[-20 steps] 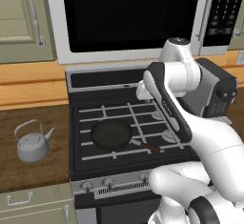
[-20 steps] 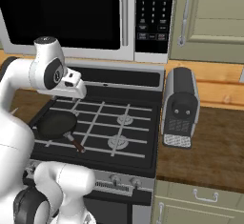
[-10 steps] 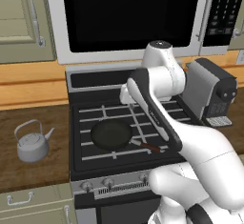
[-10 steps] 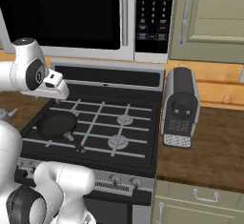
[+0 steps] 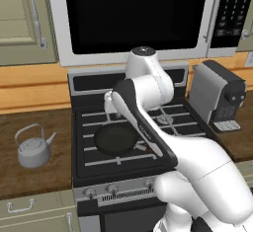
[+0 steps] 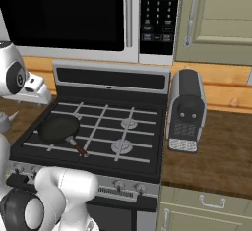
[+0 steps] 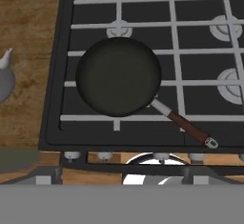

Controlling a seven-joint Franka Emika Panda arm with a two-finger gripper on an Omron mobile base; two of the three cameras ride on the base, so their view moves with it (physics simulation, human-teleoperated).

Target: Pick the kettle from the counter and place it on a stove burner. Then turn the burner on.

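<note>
The arm is arched high over the stove, and the hand view looks straight down on the cooktop. The tool's jaws stand wide apart with nothing between them, which suits an approach with no pick begun.

The kettle (image 5: 33,148) sits upright on the table (image 5: 29,176), off to the tool's side past the stove's edge and well apart from it; in the hand view just its spout and a sliver of body (image 7: 5,77) peek in at the frame's edge. Its arched wire handle stands up on top, the natural place to grab from above, so the tool likely needs to travel sideways over it before coming down.

Directly below the tool lies the black frying pan (image 7: 118,76), covering one burner, its brown handle (image 7: 188,128) angled out toward the knobs. That spot looks taken, so a free stove burner (image 7: 230,86) beyond the pan seems the better landing place. The knobs (image 5: 113,189) line the stove front, ready for the last step.
</note>
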